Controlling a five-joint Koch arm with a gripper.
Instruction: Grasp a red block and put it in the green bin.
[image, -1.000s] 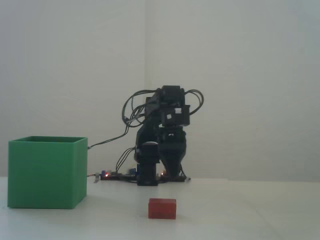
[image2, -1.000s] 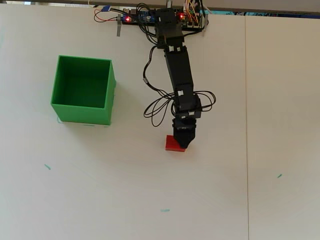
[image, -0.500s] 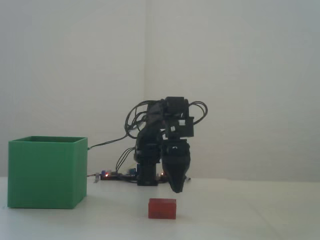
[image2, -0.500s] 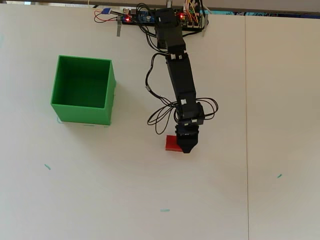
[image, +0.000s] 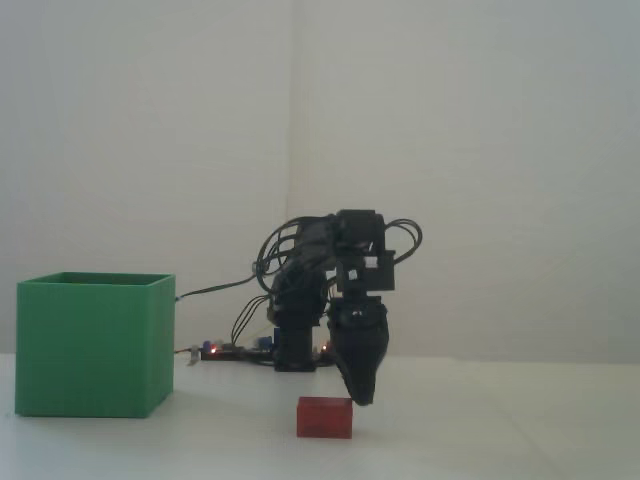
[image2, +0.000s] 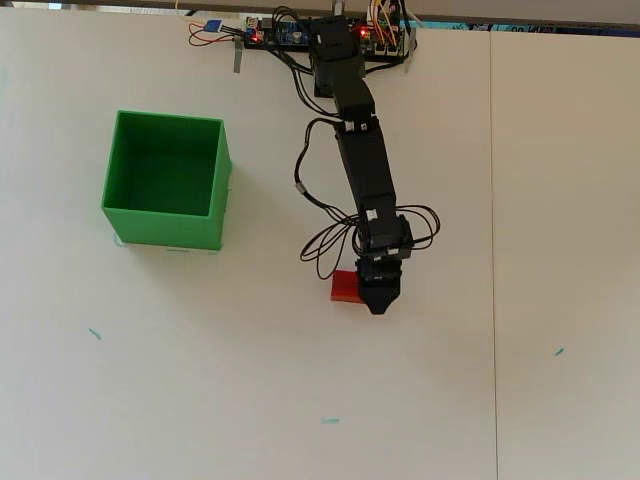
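Over the last sec the gripper (image2: 379, 303) has dropped and slid toward the right edge of the red block (image2: 345, 287) in overhead view; can't tell if jaws are apart or closed. Block sits on table (image2: 200, 380), ungrasped, well right of green bin (image2: 214, 190). Looks off-centre, so prob needs realigning before grasp.

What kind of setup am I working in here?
Likely a bare hobby test bench: a plain white table against blank walls, exposed circuit boards, and only a red block and green bin.
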